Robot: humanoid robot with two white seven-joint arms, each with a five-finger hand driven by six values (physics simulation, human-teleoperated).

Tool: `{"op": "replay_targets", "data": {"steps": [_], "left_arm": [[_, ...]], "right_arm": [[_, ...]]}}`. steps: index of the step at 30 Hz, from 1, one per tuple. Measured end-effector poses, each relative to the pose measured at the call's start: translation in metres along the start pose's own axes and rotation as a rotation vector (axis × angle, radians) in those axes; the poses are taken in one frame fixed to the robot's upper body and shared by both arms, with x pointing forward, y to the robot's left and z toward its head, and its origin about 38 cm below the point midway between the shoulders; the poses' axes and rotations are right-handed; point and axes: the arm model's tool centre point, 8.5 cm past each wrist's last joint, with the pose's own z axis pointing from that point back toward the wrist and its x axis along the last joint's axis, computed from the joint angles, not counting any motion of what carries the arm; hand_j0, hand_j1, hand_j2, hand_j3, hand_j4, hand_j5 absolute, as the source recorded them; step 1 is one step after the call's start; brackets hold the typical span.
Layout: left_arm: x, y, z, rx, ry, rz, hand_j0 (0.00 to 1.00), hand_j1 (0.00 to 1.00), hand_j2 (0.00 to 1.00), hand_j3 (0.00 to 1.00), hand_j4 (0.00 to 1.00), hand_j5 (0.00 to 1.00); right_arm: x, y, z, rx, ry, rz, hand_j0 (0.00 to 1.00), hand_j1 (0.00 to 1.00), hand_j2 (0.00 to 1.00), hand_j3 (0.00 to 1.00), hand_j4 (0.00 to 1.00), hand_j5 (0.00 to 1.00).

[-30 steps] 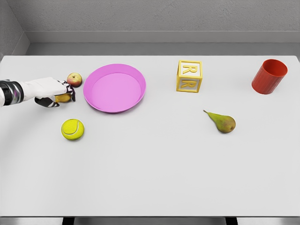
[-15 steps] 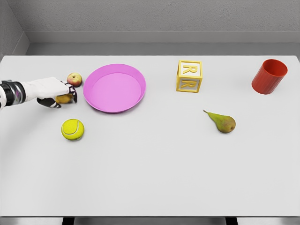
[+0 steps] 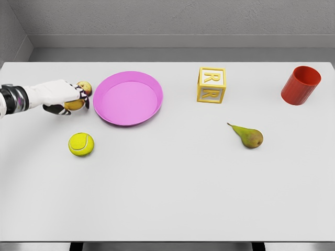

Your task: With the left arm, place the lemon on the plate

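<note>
Lemon [image 3: 75, 104]: small, yellow with a duller orange-brown cast, mostly hidden, only a rounded sliver visible beneath the fingers. Held in the left hand [image 3: 64, 97], white with dark fingertips, fingers curled around the fruit and pinching it from above. Positioned at the left of the white tabletop [image 3: 167, 193], just beside the left rim of the pink plate [image 3: 128, 98], not on it. Whether lifted clear of the surface or resting on it, impossible to tell. Arm entering from the left edge, white with a dark band at the wrist.

Apple [image 3: 84, 87]: one, small, reddish-yellow, partly covered by the hand, close to the plate's upper left rim.

Count of things on the tabletop:
- one lemon, in the hand
- one pink plate, round, shallow, nothing inside
- one apple
- one tennis ball [image 3: 81, 144], yellow-green, below the hand and well apart from the plate
- one yellow letter block [image 3: 211, 85], marked R on two visible faces, right of the plate
- one pear [image 3: 247, 136], green-brown, lying on its side, stem toward the upper left
- one red cup [image 3: 300, 85], upright, at the far right
</note>
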Motion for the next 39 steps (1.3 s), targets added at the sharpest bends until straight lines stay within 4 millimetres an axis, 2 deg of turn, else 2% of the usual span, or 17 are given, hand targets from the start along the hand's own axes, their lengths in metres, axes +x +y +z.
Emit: {"op": "replay_targets", "data": {"steps": [39], "left_arm": [[0.018,0.039,0.006,0.101,-0.053,-0.058,0.6,0.6,0.6,0.6,0.6,0.6]], "right_arm": [[0.0,0.0,0.0,0.0,0.0,0.0,1.0,1.0,1.0,1.0,1.0,1.0]]}}
